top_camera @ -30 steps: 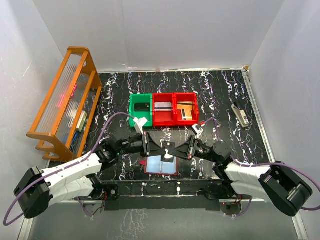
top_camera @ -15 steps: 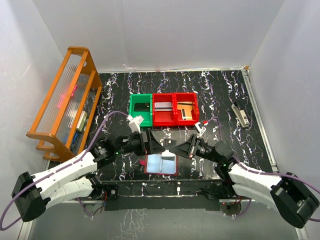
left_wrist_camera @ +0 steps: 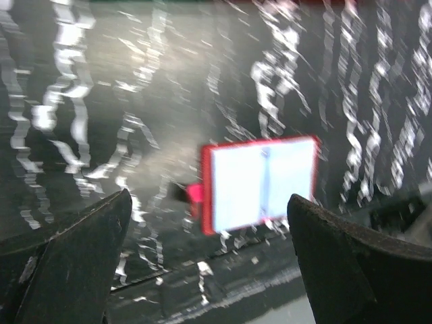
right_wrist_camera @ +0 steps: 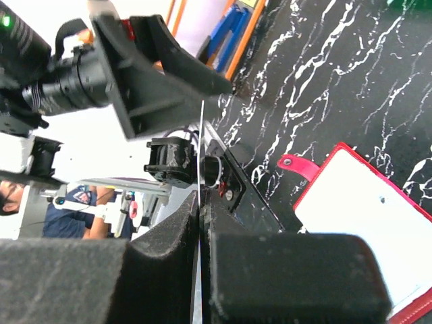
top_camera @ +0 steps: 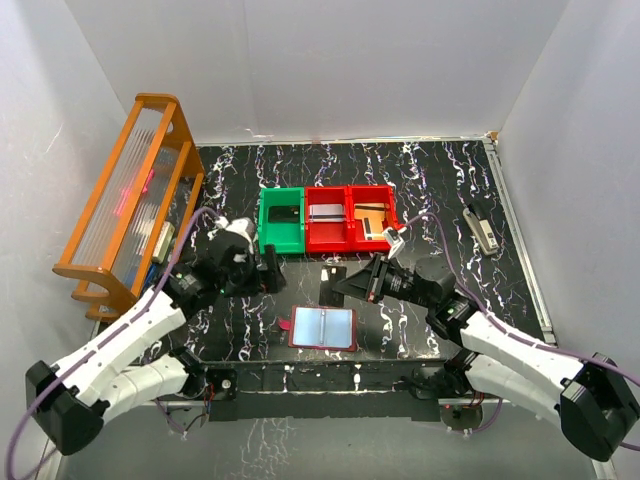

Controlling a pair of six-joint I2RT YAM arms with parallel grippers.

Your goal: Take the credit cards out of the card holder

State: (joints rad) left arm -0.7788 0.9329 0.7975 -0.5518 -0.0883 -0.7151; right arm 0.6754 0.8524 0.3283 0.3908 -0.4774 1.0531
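Clamping a thin credit card (right_wrist_camera: 200,135), the right tool (top_camera: 331,285) faces the left tool (top_camera: 268,272), which stands wide apart; the card holder (top_camera: 322,327) lies open below both.

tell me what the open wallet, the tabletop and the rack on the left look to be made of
Wallet: dark-red cover, probably leather or imitation leather, matte; inside, clear plastic sleeves, judging by their pale glare.
Tabletop: glossy black with white veins, marble look; could be a printed sheet.
Rack: orange-brown frame that looks like varnished wood, with ribbed clear plastic panels.
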